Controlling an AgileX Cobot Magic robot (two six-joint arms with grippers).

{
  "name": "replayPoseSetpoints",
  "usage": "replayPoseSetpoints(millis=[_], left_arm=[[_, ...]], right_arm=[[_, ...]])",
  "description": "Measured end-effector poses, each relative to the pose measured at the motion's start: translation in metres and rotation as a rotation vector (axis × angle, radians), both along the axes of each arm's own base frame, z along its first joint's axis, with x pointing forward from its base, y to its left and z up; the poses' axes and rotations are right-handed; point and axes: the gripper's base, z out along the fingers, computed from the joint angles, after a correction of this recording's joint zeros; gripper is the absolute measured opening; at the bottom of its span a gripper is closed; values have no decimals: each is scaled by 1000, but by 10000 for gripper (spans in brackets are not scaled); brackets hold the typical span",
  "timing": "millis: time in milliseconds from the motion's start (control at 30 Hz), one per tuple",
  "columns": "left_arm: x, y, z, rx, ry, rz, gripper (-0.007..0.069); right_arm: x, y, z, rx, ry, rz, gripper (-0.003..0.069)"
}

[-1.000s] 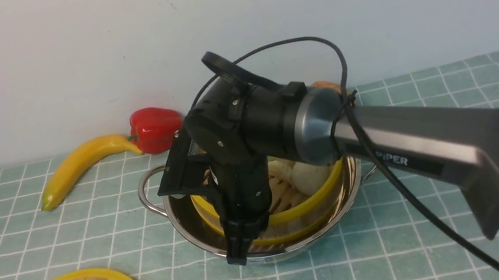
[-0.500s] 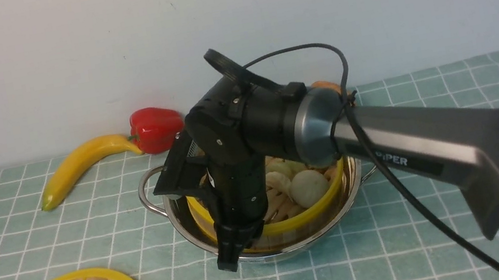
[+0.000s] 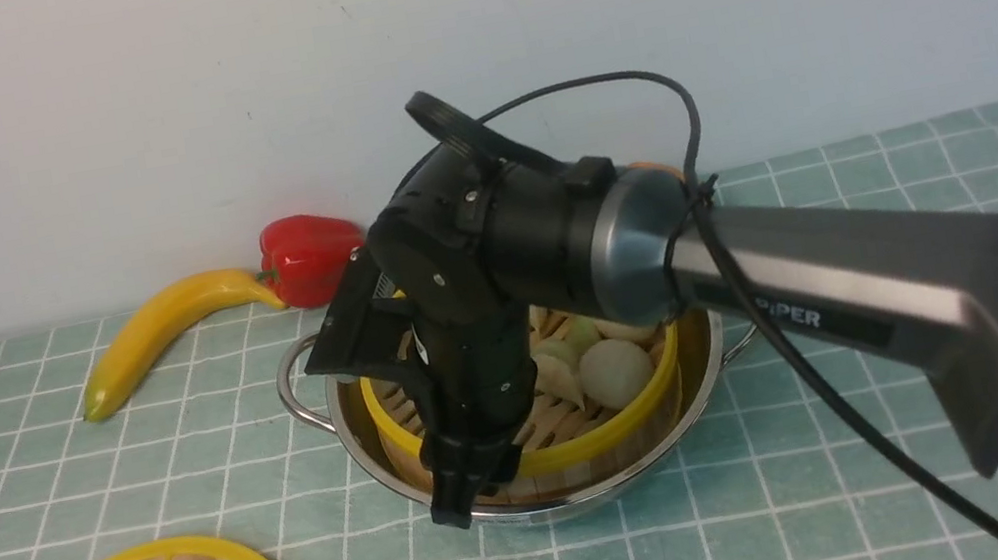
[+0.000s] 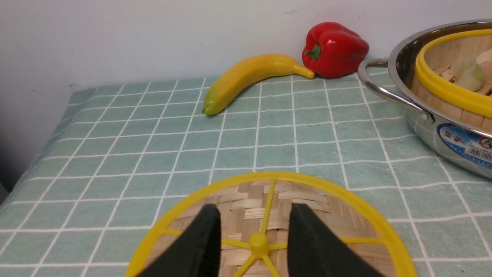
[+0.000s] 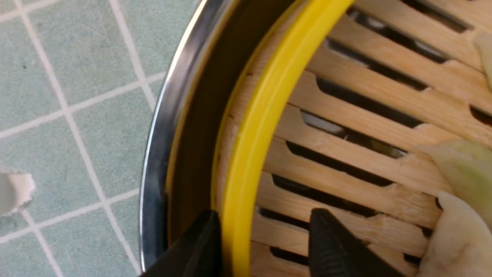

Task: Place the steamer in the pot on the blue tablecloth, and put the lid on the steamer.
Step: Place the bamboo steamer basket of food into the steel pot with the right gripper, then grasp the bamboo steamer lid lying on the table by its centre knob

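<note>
Plain pale wall (image 3: 129,129) behind; blue tablecloth (image 3: 703,530) laid throughout.

Main hazard: the right hand (image 5: 263,246) stands with the yellow rim of the steamer (image 3: 607,442) between its jaws. One finger is down in the narrow gap beside the pot (image 3: 597,501) wall, and the other is inside the basket over the slats. A withdrawal that is not straight up could hook the rim, tilt the steamer out of its seat, or shove the pot along the cloth. The pale dumpling-like pieces (image 3: 616,372) just beyond the inner finger could then roll.

Second hazard, as a judgement: the lid (image 4: 269,215) has to come across while the right hand hangs over the pot, so the two could collide unless that hand clears first.

Right hand: jaws open, set wider than the rim, gripping nothing. The outer finger is close to the rim, and contact cannot be determined. The steamer sits inside the pot directly beneath this hand and appears level.

Left hand (image 4: 255,246): jaws part-open, held level above the cloth, short of the lid, holding nothing. The tips do not touch the weave. The lid lies flat on the cloth beyond this hand's fingertips, apart from the pot.

Farther out from the left hand, by the wall, are a banana (image 4: 250,75) and a red pepper (image 4: 334,50) — neither is involved.
</note>
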Motion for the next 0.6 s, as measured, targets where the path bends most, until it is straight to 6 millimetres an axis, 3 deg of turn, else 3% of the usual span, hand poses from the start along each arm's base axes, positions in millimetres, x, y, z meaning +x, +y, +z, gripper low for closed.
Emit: replayPoseSetpoints(millis=[133, 467, 567, 600], left_arm=[[0, 0, 0, 0, 0, 0, 243], [0, 0, 0, 0, 0, 0, 243], [0, 0, 0, 0, 0, 0, 243], [0, 0, 0, 0, 0, 0, 243]], right_arm=[[0, 0, 4, 17, -1, -43, 347], [-7, -4, 42, 115, -17, -104, 349], [-12, -8, 62, 162, -27, -143, 302], [-15, -12, 79, 195, -45, -158, 239]])
